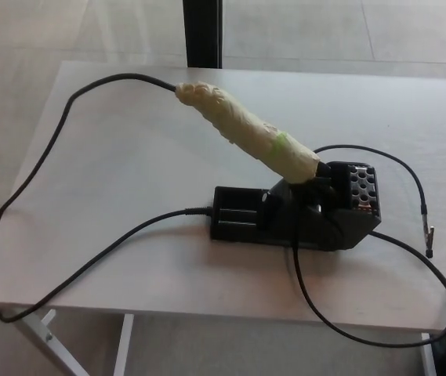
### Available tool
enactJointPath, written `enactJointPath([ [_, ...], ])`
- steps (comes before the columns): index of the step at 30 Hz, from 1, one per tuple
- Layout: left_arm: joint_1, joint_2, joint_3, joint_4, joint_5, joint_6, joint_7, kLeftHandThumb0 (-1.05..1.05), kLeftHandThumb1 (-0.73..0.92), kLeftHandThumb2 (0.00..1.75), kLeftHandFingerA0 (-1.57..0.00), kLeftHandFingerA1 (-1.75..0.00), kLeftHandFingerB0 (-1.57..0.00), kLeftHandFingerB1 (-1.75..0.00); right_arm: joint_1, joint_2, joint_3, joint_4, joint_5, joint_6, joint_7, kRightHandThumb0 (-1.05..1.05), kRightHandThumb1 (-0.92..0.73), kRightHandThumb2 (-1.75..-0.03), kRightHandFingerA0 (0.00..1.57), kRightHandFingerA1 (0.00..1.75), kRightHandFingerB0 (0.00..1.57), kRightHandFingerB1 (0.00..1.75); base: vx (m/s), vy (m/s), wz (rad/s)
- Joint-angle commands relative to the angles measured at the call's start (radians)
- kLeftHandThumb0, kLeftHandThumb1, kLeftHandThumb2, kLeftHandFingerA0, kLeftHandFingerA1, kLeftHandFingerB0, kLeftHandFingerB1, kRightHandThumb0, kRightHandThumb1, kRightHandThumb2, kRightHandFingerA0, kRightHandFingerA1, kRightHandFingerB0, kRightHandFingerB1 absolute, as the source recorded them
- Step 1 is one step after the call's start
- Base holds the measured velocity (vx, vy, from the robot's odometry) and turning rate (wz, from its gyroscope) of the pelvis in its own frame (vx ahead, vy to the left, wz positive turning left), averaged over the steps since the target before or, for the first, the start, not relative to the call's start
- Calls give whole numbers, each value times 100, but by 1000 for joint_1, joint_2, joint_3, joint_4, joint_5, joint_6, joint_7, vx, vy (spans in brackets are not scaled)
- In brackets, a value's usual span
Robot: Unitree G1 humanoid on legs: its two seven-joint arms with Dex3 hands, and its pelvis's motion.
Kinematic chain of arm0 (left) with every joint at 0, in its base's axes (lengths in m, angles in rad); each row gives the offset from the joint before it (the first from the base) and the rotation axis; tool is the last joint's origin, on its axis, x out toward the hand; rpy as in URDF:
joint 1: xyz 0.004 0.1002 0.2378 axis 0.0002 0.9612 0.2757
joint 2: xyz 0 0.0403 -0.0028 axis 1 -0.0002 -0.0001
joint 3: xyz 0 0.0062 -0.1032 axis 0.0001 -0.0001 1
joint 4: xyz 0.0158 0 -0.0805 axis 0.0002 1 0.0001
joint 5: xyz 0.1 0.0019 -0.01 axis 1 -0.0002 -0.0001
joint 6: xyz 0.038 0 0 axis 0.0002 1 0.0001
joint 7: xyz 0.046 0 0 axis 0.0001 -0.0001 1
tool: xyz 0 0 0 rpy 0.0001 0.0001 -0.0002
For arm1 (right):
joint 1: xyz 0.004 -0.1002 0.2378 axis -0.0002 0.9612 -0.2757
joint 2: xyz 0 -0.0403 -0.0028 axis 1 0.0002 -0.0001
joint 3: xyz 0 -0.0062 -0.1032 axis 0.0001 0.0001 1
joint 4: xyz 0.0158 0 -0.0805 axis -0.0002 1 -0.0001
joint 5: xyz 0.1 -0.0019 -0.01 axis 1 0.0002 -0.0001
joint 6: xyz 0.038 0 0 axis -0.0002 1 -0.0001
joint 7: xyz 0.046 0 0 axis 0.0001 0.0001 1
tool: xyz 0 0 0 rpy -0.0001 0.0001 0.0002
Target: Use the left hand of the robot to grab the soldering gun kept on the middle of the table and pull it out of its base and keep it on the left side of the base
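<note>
A pale table (113, 172) fills your view, its near edge running across the bottom and its far edge meeting a dark post (202, 33) at the top. The black base (297, 215) sits right of centre, and the soldering gun (246, 129), wrapped in cream tape with a green band near its lower end, still stands in it, handle tilted up and away toward your left. To the left of the base you have a broad stretch of bare tabletop, crossed only by the gun's cable (66, 110) arcing along the left edge and a second black cable (105, 251) running out from the base to the near-left corner. More leads (411, 176) loop off the right side. Neither robot hand shows, so you cannot tell their state.
</note>
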Motion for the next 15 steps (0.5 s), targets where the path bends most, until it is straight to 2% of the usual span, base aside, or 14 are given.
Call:
enactJointPath([
  [1,-15,91,-21,-105,-9,50,-36,-55,64,104,-65,-84,-50,-69,0,-13,-6,24,34,-52,37,-105,-58,-131,94,117,0,86,0,0,0],
  [2,-46,103,6,-152,-42,92,-36,-59,79,62,-48,-93,-50,-67,1,-14,-6,27,35,-56,39,-105,-58,-132,94,118,1,86,0,0,0],
  [4,-200,174,-32,-132,13,63,16,-59,84,62,-29,-104,-32,-71,2,-17,-14,33,45,-42,38,-105,-53,-123,103,122,7,89,0,0,3],
  [5,-235,191,-26,-151,8,37,21,-61,67,101,-35,-85,-31,-69,2,-17,-13,36,45,-44,36,-105,-54,-125,104,120,7,88,0,0,0],
  [6,-279,214,-29,-178,15,24,29,-57,82,62,-23,-115,-27,-76,-2,-15,-11,38,42,-44,32,-105,-53,-124,104,120,6,88,0,0,0],
  [7,-317,228,-28,-198,14,37,31,-63,80,63,-16,-109,-22,-73,-4,-16,-9,40,41,-46,30,-105,-79,-84,101,125,0,120,0,0,0],
  [8,-352,237,-23,-215,6,59,29,-63,80,63,-16,-109,-22,-73,-4,-17,-8,43,39,-49,31,-105,-79,-84,101,125,0,120,0,0,0],
  [9,-412,255,-39,-240,22,65,37,-77,64,101,-23,-84,-24,-72,-3,-19,-5,41,37,-47,29,-105,-75,-91,102,123,0,140,0,0,0],
  [10,-519,277,-47,-346,8,108,3,-80,76,55,-8,-114,-13,-92,0,-19,-4,37,37,-49,31,-105,-58,-134,97,115,0,87,0,0,0],
  [11,-517,275,-47,-348,9,110,3,-80,76,55,-8,-114,-13,-92,1,-22,-4,38,37,-50,31,-105,-58,-134,97,115,0,87,0,0,0],
  [12,-553,284,-66,-406,19,120,-15,-73,72,62,-9,-98,-20,-66,5,-23,-5,36,39,-51,33,-105,-54,-122,106,120,12,95,0,0,0],
  [13,-578,290,-82,-466,28,119,-28,-66,72,61,-20,-76,-24,-52,3,-25,-3,39,36,-50,28,-105,-78,-86,104,124,1,132,0,0,0],
  [14,-622,290,-109,-535,42,127,-38,-53,71,61,-25,-51,-28,-38,2,-26,-2,40,35,-51,30,-105,-77,-86,106,123,3,134,0,0,0],
  [15,-692,286,-156,-631,67,147,-53,-52,72,61,-25,-46,-28,-38,1,-28,-1,40,36,-55,37,-105,-77,-86,106,123,4,137,0,0,0],
])
